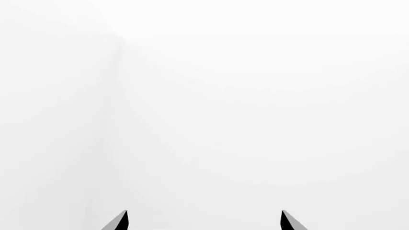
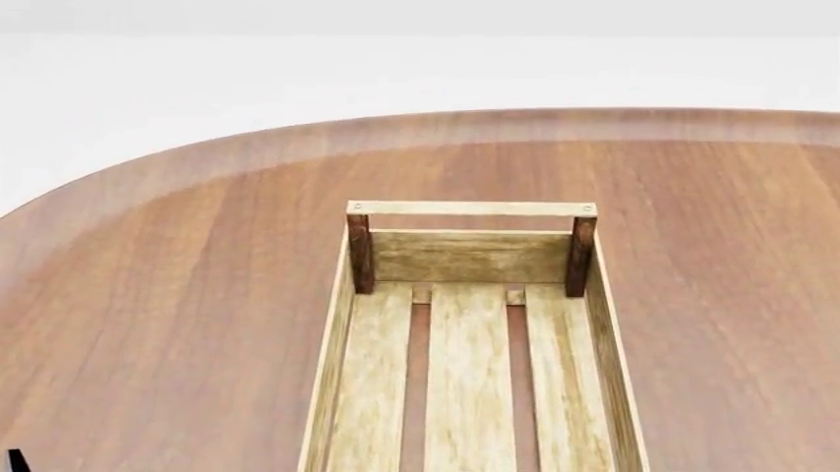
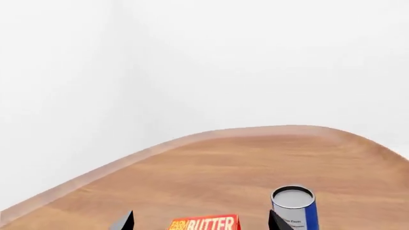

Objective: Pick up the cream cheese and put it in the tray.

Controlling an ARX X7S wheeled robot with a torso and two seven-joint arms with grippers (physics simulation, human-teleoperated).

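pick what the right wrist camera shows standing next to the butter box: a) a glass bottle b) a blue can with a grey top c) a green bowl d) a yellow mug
b: in the right wrist view a blue can with a grey top stands upright on the wooden table, beside the red-orange butter box, by the open right gripper's right fingertip.

Both the left gripper (image 1: pixel 204 221) and right gripper (image 3: pixel 202 221) gape, empty.

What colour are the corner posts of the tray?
Dark brown, against pale wooden slats. The corner posts of the tray show best in the head view.
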